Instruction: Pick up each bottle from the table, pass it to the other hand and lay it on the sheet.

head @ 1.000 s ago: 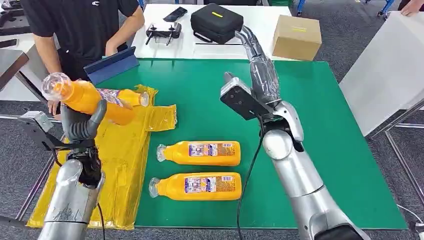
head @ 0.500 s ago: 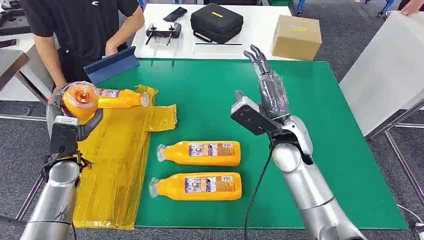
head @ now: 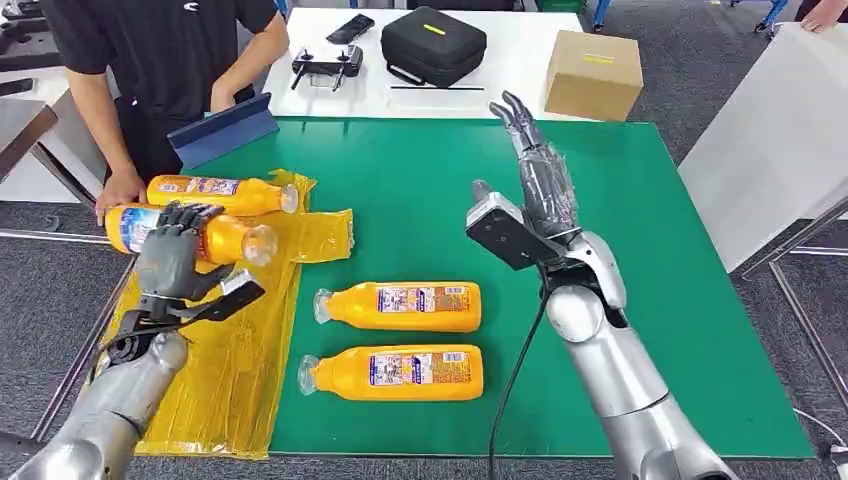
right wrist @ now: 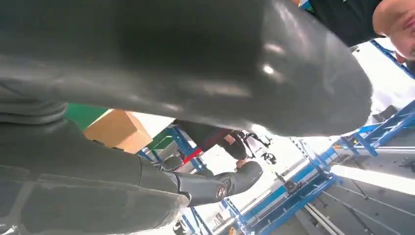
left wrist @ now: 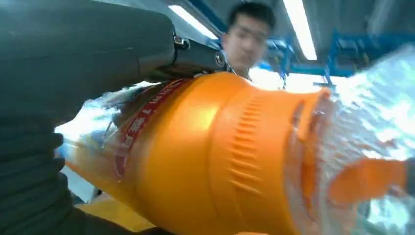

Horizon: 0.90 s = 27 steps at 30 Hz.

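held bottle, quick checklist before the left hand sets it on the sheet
1. Left hand grips the held bottle: ok.
2. Bottle lying flat, over the sheet: ok.
3. Room beside the laid bottle: cannot tell, they look close.
4. Person's hand off the sheet: not ok, it rests at the edge.
5. Right hand raised and holding nothing: ok.
6. Two table bottles undisturbed on the mat: ok.

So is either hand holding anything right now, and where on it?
The left hand grips an orange bottle around the middle of its body, over the yellow sheet. The right hand is raised, holding nothing.
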Available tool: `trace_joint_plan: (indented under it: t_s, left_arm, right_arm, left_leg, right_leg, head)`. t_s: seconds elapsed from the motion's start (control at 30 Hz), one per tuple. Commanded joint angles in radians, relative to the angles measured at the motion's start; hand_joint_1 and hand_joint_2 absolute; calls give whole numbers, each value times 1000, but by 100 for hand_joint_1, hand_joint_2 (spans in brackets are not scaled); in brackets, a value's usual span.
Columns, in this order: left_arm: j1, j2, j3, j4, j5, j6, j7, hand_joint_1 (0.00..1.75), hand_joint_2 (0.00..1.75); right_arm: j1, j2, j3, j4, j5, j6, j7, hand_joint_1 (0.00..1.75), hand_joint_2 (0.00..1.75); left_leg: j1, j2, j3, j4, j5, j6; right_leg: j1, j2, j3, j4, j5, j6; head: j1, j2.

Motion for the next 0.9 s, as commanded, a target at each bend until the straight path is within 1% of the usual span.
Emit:
trace_joint_plan:
  t_s: [0.03, 0.17, 0.2, 0.27, 0.4, 0.5, 0.53, 0.6, 0.63, 0.73, 0.8, 0.83, 0.9]
  left_arm:
    - [-114, 31, -115, 319, -28, 20, 10, 175, 175]
    - [-107, 32, -129, 325, -72, 20, 48, 175, 175]
    - [-106, 35, -131, 325, -83, 20, 61, 175, 175]
    - [-104, 48, -123, 334, -85, 20, 62, 175, 175]
    - [-104, 65, -102, 341, -77, 20, 50, 175, 175]
    - [-113, 69, -82, 349, -65, 20, 53, 175, 175]
    - [-118, 71, -75, 353, -63, 20, 58, 175, 175]
    - [-124, 76, -70, 357, -59, 20, 58, 175, 175]
    - [-128, 77, -64, 363, -56, 20, 62, 175, 175]
    - [-131, 76, -61, 370, -54, 20, 65, 175, 175]
    - [-134, 74, -57, 376, -49, 16, 70, 175, 175]
    - [-138, 72, -51, 381, -45, 18, 78, 0, 175]
    - [-138, 65, -33, 383, -16, -4, 61, 0, 175]
  right_arm:
    - [-65, -9, 41, 118, -13, -7, -12, 0, 0]
    - [-72, -14, 52, 127, -19, -9, -15, 0, 0]
    - [-74, -15, 55, 130, -21, -9, -17, 0, 0]
    - [-73, -17, 66, 135, -25, -8, -20, 0, 0]
    - [-70, -21, 81, 141, -32, -10, -28, 0, 0]
    - [-71, -21, 85, 142, -36, -13, -26, 0, 0]
    - [-68, -22, 88, 139, -36, -13, -26, 0, 0]
    - [-62, -22, 90, 137, -36, -13, -25, 0, 0]
    - [-61, -21, 93, 134, -36, -13, -25, 0, 0]
    - [-61, -20, 95, 134, -36, -12, -25, 0, 0]
    - [-64, -18, 96, 135, -37, -12, -25, 0, 0]
    - [-68, -18, 99, 138, -37, -11, -24, 0, 0]
    - [-75, -20, 103, 144, -38, -10, -21, 0, 0]
  left_leg:
    - [1, 2, 4, 1, -2, -4]
    - [1, 1, 2, 0, -1, -3]
    - [1, 2, 4, 1, -3, -4]
    - [1, 2, 2, 1, -1, -3]
    - [2, 2, 3, 1, -2, -4]
    - [2, 2, 2, 1, -1, -3]
    - [2, 2, 4, 1, -3, -5]
    - [1, 1, 1, 0, -1, -3]
    - [1, 2, 3, 1, -2, -4]
    - [1, 1, 1, 0, -1, -2]
    - [2, 1, 3, 1, -2, -4]
    - [2, 2, 4, 1, -3, -4]
    - [2, 1, 2, 1, -1, -3]
  right_leg:
    - [1, 2, 4, 0, -2, -2]
    - [1, 1, 3, 0, -1, -2]
    - [1, 1, 4, 1, -2, -3]
    - [0, 1, 2, 0, -1, -2]
    - [1, 2, 3, 0, -1, -2]
    - [1, 2, 2, 0, -1, -2]
    - [1, 2, 4, 1, -2, -3]
    - [1, 1, 1, 0, -1, -2]
    - [1, 1, 3, 1, -2, -2]
    - [1, 1, 1, 1, -1, -1]
    - [1, 1, 3, 1, -2, -2]
    - [1, 1, 4, 1, -2, -3]
    - [1, 1, 2, 1, -1, -2]
  head:
    - [0, 0]
    - [0, 0]
    - [0, 0]
    - [0, 0]
    - [0, 0]
    - [0, 0]
    - [0, 0]
    - [0, 0]
    - [0, 0]
    - [0, 0]
    - [0, 0]
    - [0, 0]
    - [0, 0]
